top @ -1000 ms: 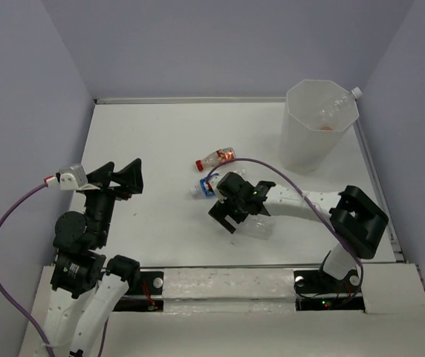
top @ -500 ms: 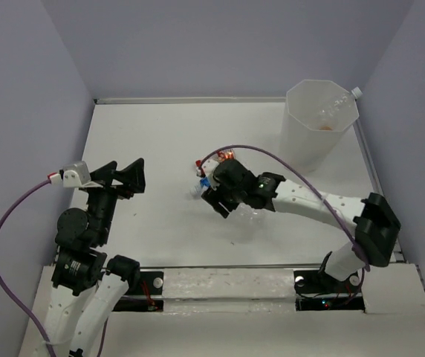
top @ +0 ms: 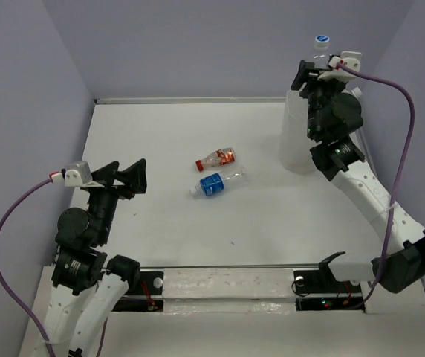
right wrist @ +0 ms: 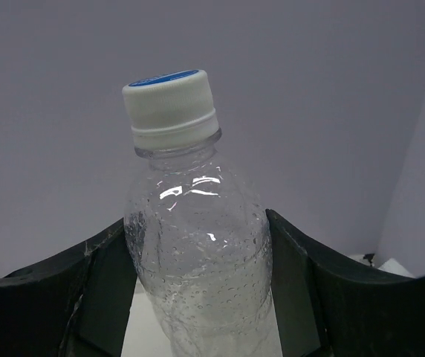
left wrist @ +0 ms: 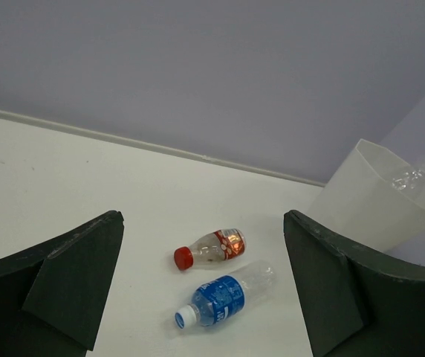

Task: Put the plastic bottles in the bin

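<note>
The right claw [top: 313,74] is clenched on a clear unlabelled bottle [right wrist: 198,245], cap up, raised high at the bin [top: 296,145] at the 1 o'clock corner of the desk [top: 153,134]. The left claw [top: 119,177] is released, at 8 o'clock. The red-label bottle [top: 216,158] lies near desk centre, at 12 o'clock of the blue-label bottle [top: 218,183]
</note>
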Tool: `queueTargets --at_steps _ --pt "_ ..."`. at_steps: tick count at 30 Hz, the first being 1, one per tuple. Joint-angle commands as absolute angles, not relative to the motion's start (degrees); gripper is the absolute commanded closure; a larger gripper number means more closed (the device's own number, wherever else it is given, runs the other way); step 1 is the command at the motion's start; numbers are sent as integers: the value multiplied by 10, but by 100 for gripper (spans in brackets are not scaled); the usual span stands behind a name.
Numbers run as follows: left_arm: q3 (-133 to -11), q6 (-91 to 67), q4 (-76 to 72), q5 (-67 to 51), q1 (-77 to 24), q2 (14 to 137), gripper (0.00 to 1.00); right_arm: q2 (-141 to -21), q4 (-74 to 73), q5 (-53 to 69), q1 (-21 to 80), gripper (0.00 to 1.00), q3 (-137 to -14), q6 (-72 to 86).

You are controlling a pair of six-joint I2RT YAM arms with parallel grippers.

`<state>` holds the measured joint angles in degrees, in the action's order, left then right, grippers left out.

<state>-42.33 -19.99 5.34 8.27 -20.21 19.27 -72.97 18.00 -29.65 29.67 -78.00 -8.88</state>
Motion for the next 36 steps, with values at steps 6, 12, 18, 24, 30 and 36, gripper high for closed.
queueTargets --at_steps 6,12,18,24,30,36 --pt "-424 -192 24 69 -210 190 1 -864 394 -322 150 62 -808 30" --pt "-425 -190 25 72 -211 187 1 -910 399 -317 111 61 -776 158" --pt "-425 -191 24 69 -211 189 1 -898 397 -318 105 11 -715 193" --pt "-424 -192 24 68 -210 191 1 -866 333 -332 105 1 -715 182" --pt "-424 -192 23 69 -210 191 1 -816 280 -338 105 2 -755 121" --pt "-423 -194 23 69 -211 188 1 -791 104 -32 105 12 -858 77"
